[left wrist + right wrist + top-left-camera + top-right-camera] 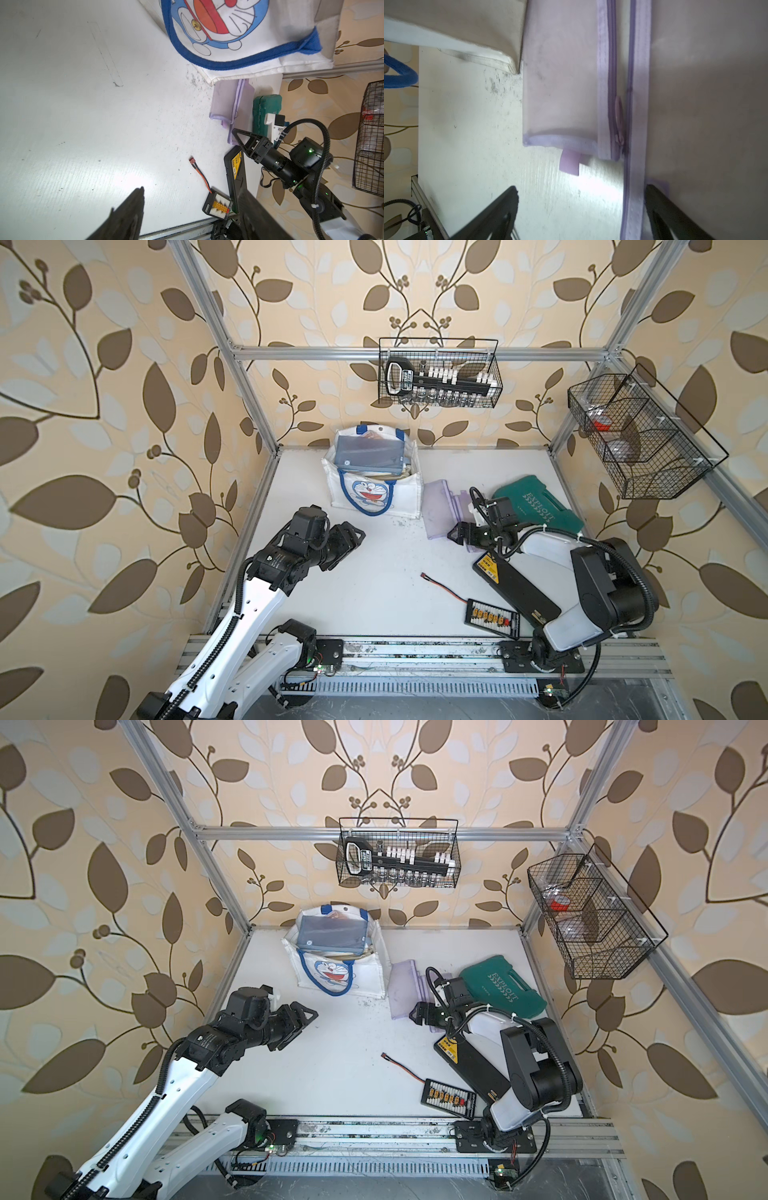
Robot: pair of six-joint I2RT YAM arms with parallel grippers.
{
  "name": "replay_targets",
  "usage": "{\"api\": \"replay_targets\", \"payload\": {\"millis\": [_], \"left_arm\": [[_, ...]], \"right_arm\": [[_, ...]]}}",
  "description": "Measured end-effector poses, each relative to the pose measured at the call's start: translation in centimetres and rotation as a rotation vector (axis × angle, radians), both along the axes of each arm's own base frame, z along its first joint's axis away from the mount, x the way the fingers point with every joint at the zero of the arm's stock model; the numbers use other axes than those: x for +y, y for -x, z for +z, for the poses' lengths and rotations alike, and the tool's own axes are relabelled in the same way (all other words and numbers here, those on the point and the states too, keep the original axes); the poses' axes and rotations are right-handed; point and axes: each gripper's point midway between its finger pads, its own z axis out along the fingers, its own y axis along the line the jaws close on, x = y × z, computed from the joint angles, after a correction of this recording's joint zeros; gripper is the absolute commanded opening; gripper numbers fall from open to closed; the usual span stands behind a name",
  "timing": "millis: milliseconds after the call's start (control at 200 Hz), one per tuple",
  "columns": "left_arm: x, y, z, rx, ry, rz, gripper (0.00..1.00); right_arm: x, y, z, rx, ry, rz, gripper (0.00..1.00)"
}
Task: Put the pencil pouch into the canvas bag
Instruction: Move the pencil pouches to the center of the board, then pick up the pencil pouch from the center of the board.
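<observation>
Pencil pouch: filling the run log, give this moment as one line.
pencil pouch: on table beside canvas bag | right claw: open, at pouch edge | left claw: open, empty | stage: pre-grasp

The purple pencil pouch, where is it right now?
In both top views the pencil pouch lies on the table's right half, between the canvas bag and the green tool case, with the open right gripper at its near end.
</observation>
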Motion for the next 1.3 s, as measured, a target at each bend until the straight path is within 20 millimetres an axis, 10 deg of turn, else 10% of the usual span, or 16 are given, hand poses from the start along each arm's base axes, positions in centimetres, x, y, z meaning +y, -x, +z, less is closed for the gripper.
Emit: {"api": "replay_targets", "payload": {"millis": [200,400,570,715,1300], "left_arm": [[-0.3,0.8,-0.7,0.014,0.017,-0.025,0.72],[-0.4,1.3,-0.4,0.008,0.027,-0.038,0.72],[-0.3,1.7,-0.2,0.000,0.030,-0.039,0.72],[-0.2,2.1,0.0,-0.003,0.031,-0.038,0.72],[0.0,2.6,-0.6,0.032,0.041,-0.015,0.72]], "right_arm": [[-0.7,0.6,0.7,0.067,0.033,-0.013,0.88],[0.6,-6.2,4.0,-0.021,0.058,0.015,0.80],[1.5,-9.7,2.4,-0.010,0.073,0.044,0.76],[1.4,-9.6,-0.5,0.053,0.092,0.061,0.70],[2.6,-9.7,-1.7,0.033,0.106,0.123,0.21]]}}
